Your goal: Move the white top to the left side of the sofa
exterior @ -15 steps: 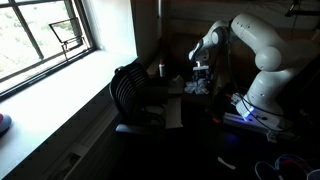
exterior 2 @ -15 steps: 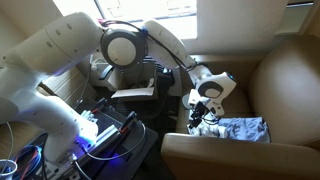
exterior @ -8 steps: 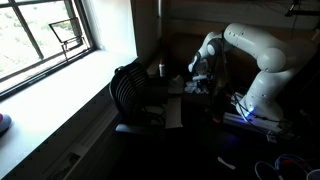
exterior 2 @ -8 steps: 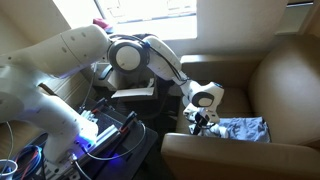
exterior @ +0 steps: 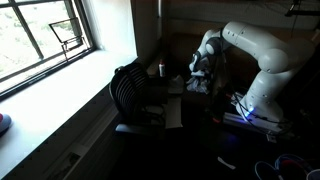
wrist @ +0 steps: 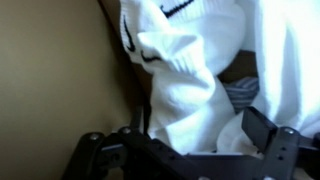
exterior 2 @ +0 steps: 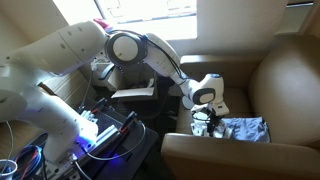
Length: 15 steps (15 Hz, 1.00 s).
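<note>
In the wrist view, the gripper (wrist: 195,140) is holding its fingers apart, straddling a bunched fold of the white socks (wrist: 185,60). The socks are lying on the sofa (exterior 2: 290,75) seat in an exterior view.

Gripper (exterior 2: 207,122) sits low btwn sofa armrest (exterior 2: 225,160) & backrest (exterior 2: 290,85); free room above and over the open seat towards the far armrest. White socks (wrist: 185,85) bunched right under it, grey cloth (exterior 2: 245,130) just beside.
</note>
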### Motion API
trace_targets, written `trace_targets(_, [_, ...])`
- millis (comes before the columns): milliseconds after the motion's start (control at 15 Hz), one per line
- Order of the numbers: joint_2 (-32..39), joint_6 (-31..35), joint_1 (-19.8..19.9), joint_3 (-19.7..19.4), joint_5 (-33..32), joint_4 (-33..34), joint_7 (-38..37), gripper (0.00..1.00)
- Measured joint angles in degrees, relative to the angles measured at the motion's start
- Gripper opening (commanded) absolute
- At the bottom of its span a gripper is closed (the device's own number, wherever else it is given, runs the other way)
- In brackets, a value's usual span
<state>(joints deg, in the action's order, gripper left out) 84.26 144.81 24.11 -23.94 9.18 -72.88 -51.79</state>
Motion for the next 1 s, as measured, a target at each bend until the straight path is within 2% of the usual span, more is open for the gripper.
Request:
trace_targets(133, [-0.3,7.2,0.0,0.0,1.2,-1.7,-0.7,1.0])
trace_targets(200, [-0.3,9.8,0.0,0.1,1.8,-2.5,-1.0,0.75])
trace_targets(267, [-0.3,11.9,0.0,0.4,2.1,-3.3,-1.0,0.74])
trace_targets(467, [-0.2,14.7,0.5,1.7,2.8,-4.9,-1.0,0.52])
trace_targets(733, [0.1,14.7,2.4,4.1,5.0,-5.1,1.1,0.24])
trace_targets(933, [0.0,14.7,3.3,4.3,6.3,-5.0,2.8,0.04])
trace_targets(1000, [0.0,14.7,3.4,4.2,6.4,-4.9,3.1,0.01])
